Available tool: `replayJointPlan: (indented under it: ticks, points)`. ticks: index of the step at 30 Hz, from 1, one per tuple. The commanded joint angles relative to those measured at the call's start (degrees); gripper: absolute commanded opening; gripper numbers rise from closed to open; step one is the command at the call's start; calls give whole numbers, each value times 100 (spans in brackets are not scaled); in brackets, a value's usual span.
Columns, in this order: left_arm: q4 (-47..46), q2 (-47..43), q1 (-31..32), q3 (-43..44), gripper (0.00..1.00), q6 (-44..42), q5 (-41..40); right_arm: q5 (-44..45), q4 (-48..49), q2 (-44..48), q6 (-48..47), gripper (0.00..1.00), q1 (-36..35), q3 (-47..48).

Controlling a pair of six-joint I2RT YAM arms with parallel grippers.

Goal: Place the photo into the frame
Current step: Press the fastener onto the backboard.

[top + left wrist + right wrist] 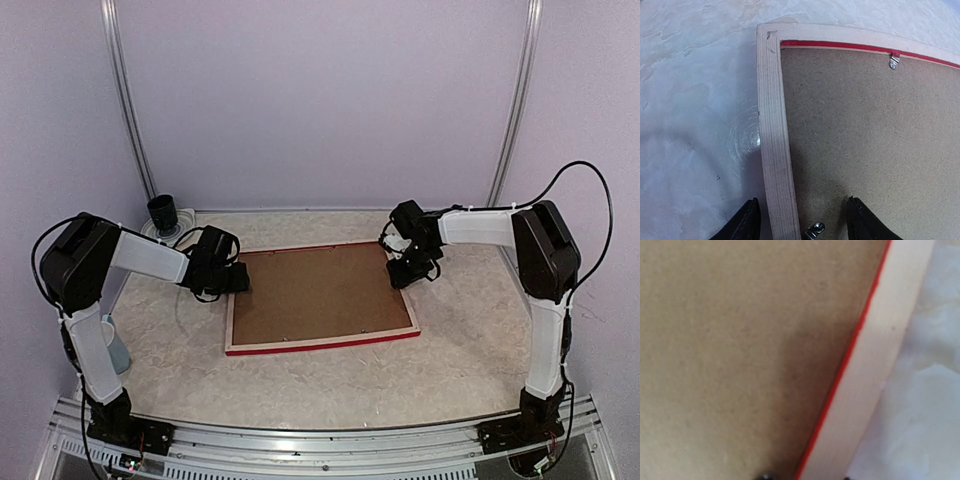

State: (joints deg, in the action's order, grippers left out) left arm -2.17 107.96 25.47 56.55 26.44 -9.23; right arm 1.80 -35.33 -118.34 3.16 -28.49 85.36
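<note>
You had the frame (320, 341) lying face down near the middle of the table (300, 390), pale wood back upward, with a red strip showing along its edges. The brown backing board (315, 295) sat inside it, with a metal clip (894, 61) at the far rail. The photo was not visible in any view; it was probably under the board, though that could not be confirmed. If so, only securing the clips and withdrawing was left. Your left gripper (802, 222) stood with jaws apart, astride the left rail and gripping nothing. Your right gripper (410, 275) was at the far right rail; I could not tell whether its jaws were closed on it.
</note>
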Motion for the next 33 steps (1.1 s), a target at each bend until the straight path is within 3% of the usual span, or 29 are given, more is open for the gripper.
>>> replayJointPlan:
  ticks: [1,10,26,29,33]
  points:
    - [56,124,-25,93,58,-104,-12,214,-715,-219,-438,40,-140,0]
    - [25,133,-16,68,57,-95,4,389,-898,-298,-527,40,-166,117]
    - [1,120,1,40,56,-129,26,523,-354,-475,-346,9,-166,73]
    - [1,120,1,31,56,-135,20,450,-330,-432,-348,10,-166,42]
    - [-6,120,6,38,56,-147,25,258,-443,-401,-478,28,-170,221]
